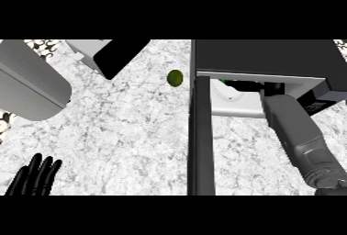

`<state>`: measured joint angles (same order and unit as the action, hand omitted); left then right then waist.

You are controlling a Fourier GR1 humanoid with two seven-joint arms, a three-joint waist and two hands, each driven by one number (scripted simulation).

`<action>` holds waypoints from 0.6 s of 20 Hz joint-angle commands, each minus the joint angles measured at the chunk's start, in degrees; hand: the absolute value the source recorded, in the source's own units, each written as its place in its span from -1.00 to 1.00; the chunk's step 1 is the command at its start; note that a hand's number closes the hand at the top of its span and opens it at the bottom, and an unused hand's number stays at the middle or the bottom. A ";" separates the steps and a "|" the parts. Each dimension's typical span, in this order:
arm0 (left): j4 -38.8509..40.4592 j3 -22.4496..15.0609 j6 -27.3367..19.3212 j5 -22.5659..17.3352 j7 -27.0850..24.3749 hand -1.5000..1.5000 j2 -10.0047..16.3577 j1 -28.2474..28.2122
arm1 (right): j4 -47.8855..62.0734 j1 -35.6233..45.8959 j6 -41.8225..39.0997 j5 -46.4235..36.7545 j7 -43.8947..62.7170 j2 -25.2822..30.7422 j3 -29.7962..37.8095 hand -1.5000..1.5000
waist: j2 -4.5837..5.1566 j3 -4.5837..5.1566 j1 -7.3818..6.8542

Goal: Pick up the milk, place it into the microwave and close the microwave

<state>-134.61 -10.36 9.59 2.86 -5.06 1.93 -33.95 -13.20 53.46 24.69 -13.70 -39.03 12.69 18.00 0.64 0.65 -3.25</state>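
Placing step, by the look: right hand [271,88] deep in the microwave [264,55], its hold cannot be told, only a bit of the green milk [226,93] showing behind it inside; left hand [35,180] rests with fingers straight and slightly spread, well apart from the open door [201,142]; next calls for withdrawing, then swinging that door shut.

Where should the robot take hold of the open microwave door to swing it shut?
Take the door at its free end nearest the robot, coming from its left face: it stands edge-on, swung out from the microwave, and the left hand rests open on that side.
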 commanded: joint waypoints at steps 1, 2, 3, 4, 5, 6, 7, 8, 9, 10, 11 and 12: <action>-1.93 -0.60 0.63 -1.00 1.12 -1.00 0.36 -2.02 | -1.65 -5.47 -7.12 2.91 -4.41 4.57 2.28 -1.00 | -0.54 -0.71 2.53; 1.33 -0.95 0.67 0.66 -2.75 -1.00 -0.09 -1.86 | -2.21 -7.35 -6.82 3.36 -6.27 4.35 2.74 -1.00 | -0.63 -0.69 2.81; 1.75 -2.58 -0.15 2.16 -2.05 -1.00 -0.95 -0.86 | -1.97 -6.21 -7.05 3.13 -4.19 3.68 2.37 -1.00 | -0.58 -0.69 2.85; 2.46 -0.48 -0.05 -0.46 -1.19 -1.00 -0.81 0.44 | -3.24 -7.71 -6.90 3.09 -5.69 1.81 1.91 -1.00 | -0.78 -0.65 3.60; 0.46 0.61 0.15 -0.69 -0.52 -1.00 0.05 -0.89 | -3.55 -7.56 -11.07 4.07 -4.34 4.74 2.66 -1.00 | -0.96 -0.65 3.89; -0.71 0.03 1.23 -3.15 0.05 -1.00 0.15 -0.48 | -3.01 -8.77 -12.80 3.85 -5.89 3.92 2.19 -1.00 | -0.65 -0.68 3.30; 1.23 -1.11 0.48 -0.27 -1.66 -1.00 -0.46 -1.17 | -3.58 -9.99 -13.02 3.75 -5.85 1.91 1.62 -1.00 | -0.93 -0.66 3.69; -1.31 1.63 0.68 -2.49 1.60 -1.00 0.85 0.50 | -3.36 -11.43 -15.43 3.22 -6.90 2.03 0.81 -1.00 | -0.81 -0.68 4.10; -1.01 0.99 1.64 -2.79 0.38 -1.00 1.20 -0.68 | -3.89 -12.64 -15.30 4.10 -7.65 0.88 1.46 -1.00 | -0.96 -0.66 4.10; 0.31 -1.92 0.21 0.06 -1.30 -1.00 -0.85 -2.16 | -4.20 -13.77 -15.62 4.70 -6.85 0.97 1.91 -1.00 | -1.32 -0.65 4.61; -1.24 -1.67 -0.02 0.09 0.41 -1.00 -0.55 0.09 | -4.14 -14.76 -14.25 4.80 -8.49 0.29 2.23 -1.00 | -0.82 -0.73 4.36; 1.42 -2.15 -0.41 0.62 -1.07 -1.00 -1.38 -1.02 | -4.92 -14.08 -13.85 4.25 -5.64 -0.20 1.36 -1.00 | -1.23 -0.60 4.63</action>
<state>-134.53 -11.27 9.88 2.34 -5.46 1.56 -34.68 -18.42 47.70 11.56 -10.51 -43.00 10.28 18.26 -0.84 1.13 -2.01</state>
